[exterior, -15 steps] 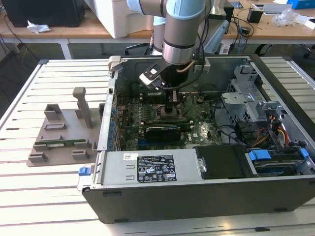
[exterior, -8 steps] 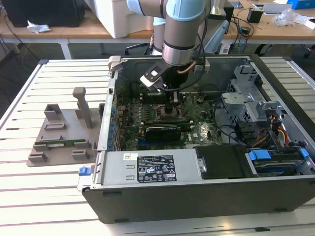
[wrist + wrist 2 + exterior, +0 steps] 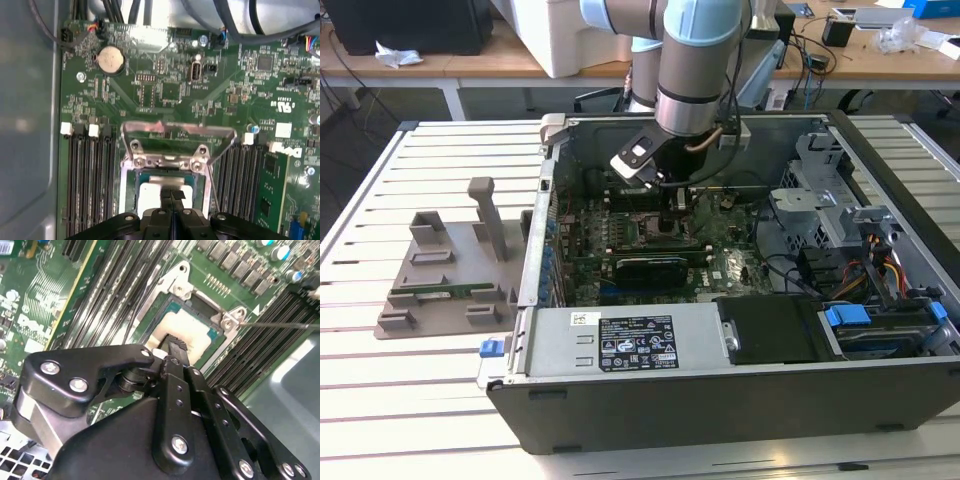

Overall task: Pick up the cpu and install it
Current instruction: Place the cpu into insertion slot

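I see one robot arm [image 3: 695, 70], one claw [image 3: 171, 193] and one cpu [image 3: 149, 196] in one open computer box [image 3: 720, 405]. The claw's two fingers [image 3: 166, 196] are pressed together. The shiny cpu lies flat in its socket [image 3: 165, 162] on the green board [image 3: 165, 95], right under the claw.

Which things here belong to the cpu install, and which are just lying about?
Job in hand: cpu, gripper, open socket frame.
Lying about: grey tray, memory stick on it, black expansion card, coin cell.
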`<state>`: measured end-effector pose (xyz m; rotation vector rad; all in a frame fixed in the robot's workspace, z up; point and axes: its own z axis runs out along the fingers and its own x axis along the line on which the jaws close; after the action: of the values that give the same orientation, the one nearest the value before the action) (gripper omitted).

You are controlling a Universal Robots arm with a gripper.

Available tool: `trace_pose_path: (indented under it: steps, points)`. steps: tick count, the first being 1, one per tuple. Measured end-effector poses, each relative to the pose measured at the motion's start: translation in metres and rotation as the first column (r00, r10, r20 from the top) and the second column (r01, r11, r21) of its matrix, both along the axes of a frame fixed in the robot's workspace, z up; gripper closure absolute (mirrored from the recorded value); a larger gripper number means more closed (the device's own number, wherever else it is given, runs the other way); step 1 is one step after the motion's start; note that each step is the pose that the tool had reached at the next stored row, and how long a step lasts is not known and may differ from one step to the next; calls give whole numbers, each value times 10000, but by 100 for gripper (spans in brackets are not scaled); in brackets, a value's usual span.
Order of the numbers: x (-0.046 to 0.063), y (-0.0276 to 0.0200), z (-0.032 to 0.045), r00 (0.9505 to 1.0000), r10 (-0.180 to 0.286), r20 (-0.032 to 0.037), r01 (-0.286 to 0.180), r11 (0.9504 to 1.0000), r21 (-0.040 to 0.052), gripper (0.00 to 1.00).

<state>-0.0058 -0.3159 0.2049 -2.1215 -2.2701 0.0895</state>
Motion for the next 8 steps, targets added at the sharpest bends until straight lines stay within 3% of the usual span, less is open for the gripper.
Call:
trace_pose_path:
  steps: [2,8]
  points:
    - [21,2,10,10000,0,6,0,10000,12,89]
    - [21,0,209,10000,1,1,-1,10000,3,89]
